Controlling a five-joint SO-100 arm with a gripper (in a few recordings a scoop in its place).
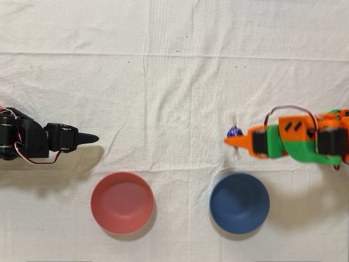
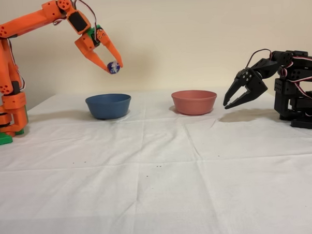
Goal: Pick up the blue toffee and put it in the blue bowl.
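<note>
From the side, the nearest thing to the camera is the bare white cloth over the table, creased and dotted with a few dark specks. Farther back on it stand two bowls, well apart: the blue bowl on the left of the fixed view and the pink bowl to its right, both upright. My orange arm rises from its base at the left edge of that view and reaches over at height, so that my gripper hangs in the air above the blue bowl, a little toward its right rim, well clear of it. My two fingers converge at their tips and are pinched on the blue toffee, which sits between the tips and off the table. At the far right of the fixed view the idle black arm rests with its claw pointing down toward the cloth. From overhead, my gripper points toward the left of the picture with the blue toffee at its tip, its clear wrapper ends sticking out above and below; the blue bowl lies just below it in that picture, and the pink bowl sits beside it to the left.
</note>
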